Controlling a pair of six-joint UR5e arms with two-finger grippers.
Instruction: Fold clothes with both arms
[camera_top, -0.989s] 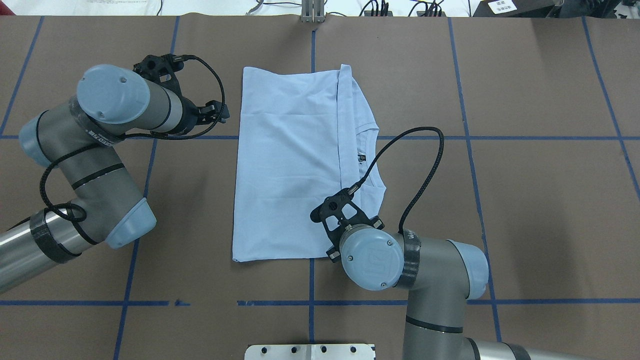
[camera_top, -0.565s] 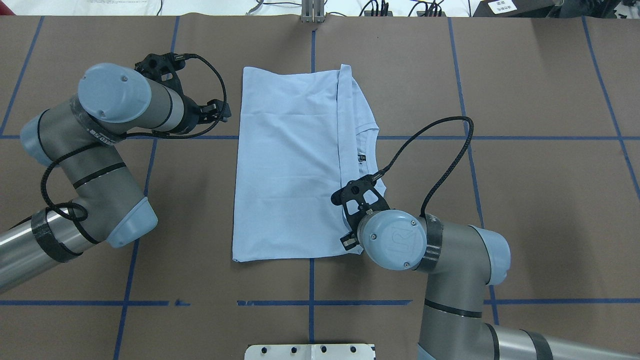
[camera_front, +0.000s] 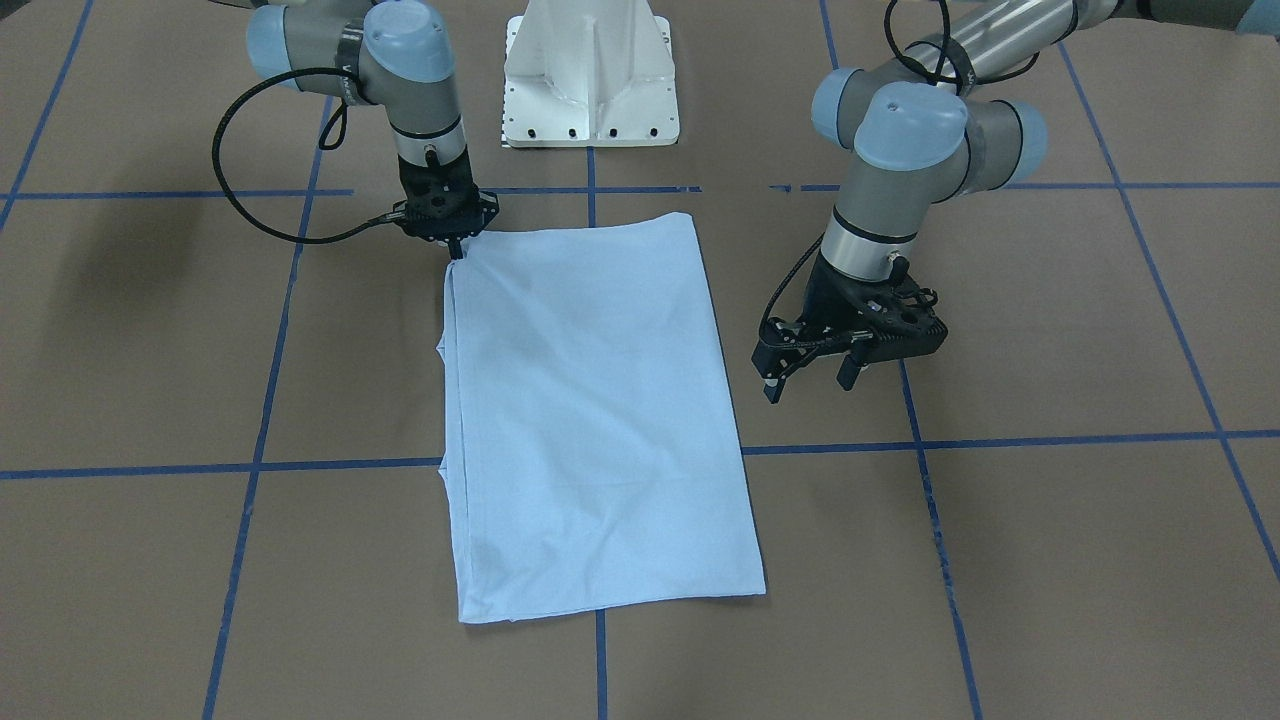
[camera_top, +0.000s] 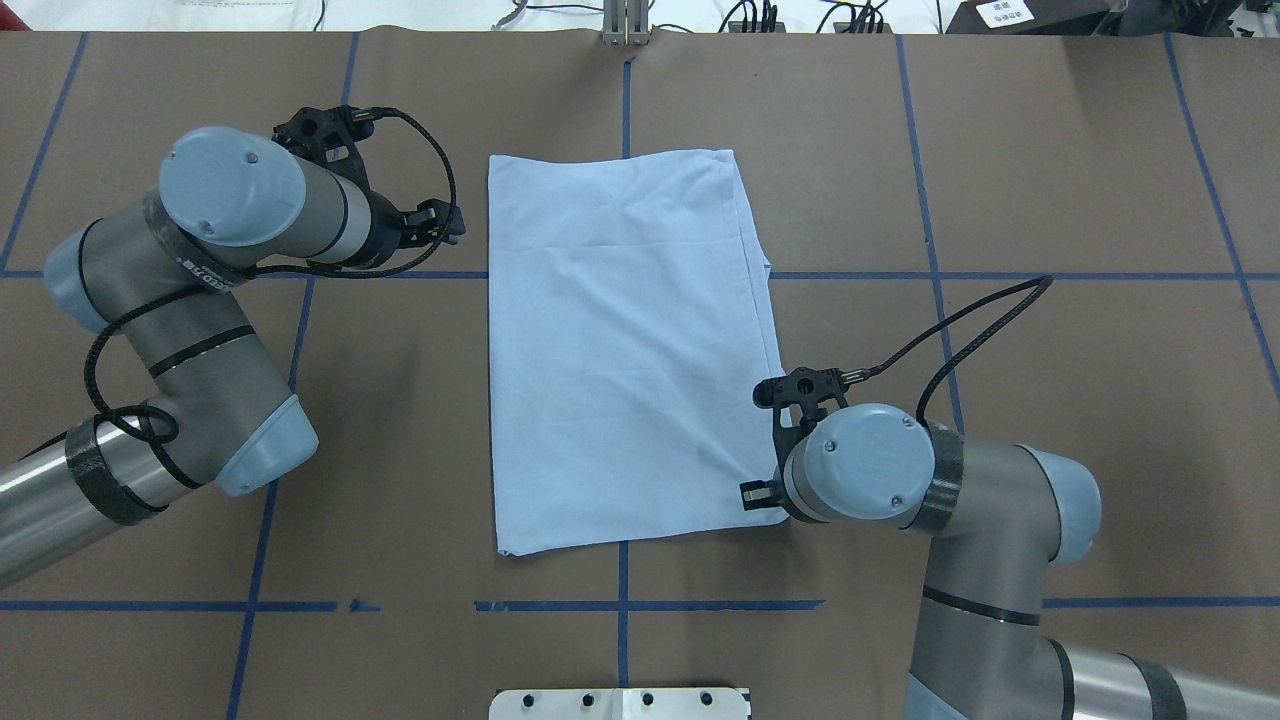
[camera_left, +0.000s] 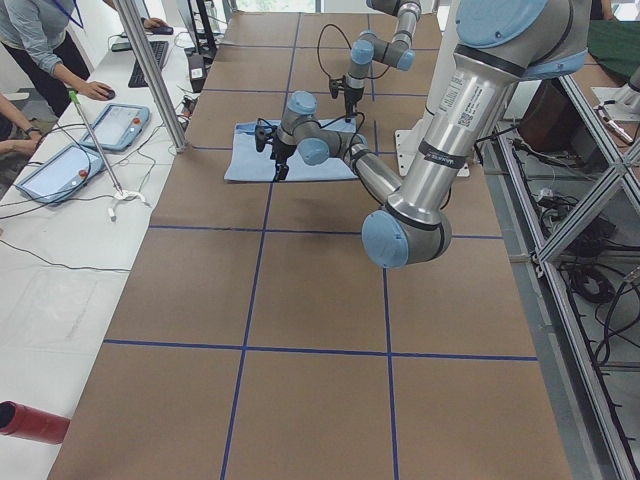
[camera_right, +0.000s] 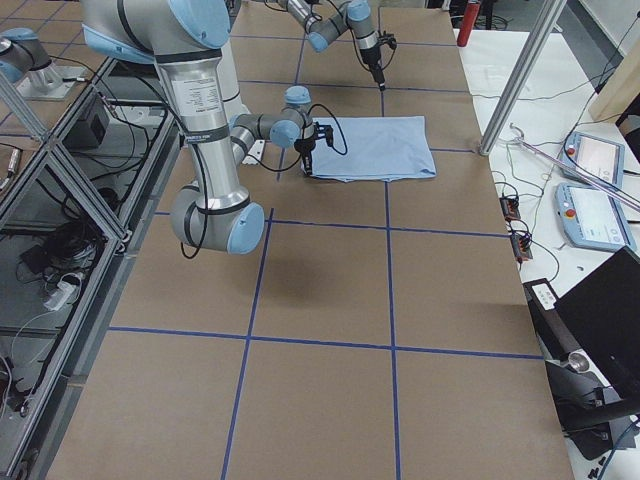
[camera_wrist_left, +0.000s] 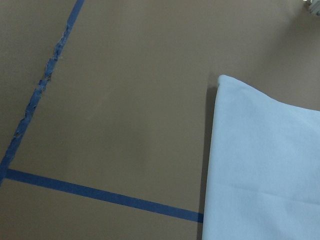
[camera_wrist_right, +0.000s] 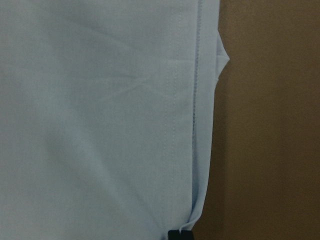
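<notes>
pinching t-shirt (camera_front: 590, 400) corner w/ right gripper (camera_front: 458, 250), left gripper (camera_front: 808, 385) spread.

Left arm (camera_front: 905, 130) is bent at the elbow with its wrist tilted, and the left gripper (camera_front: 808, 382) hangs with its fingers spread wide. Right arm (camera_front: 405, 50) has its wrist pointing pretty much straight down, right gripper (camera_front: 457, 245) pinched tight on a T-shirt (camera_front: 590, 400) corner.

We are in a robotics lab: left arm (camera_top: 200, 340) and right arm (camera_top: 1000, 490) over a tabletop (camera_top: 1100, 150) gridded in blue tape (camera_top: 1100, 275), a pendant (camera_left: 122, 127) and a person (camera_left: 35, 35) alongside.
</notes>
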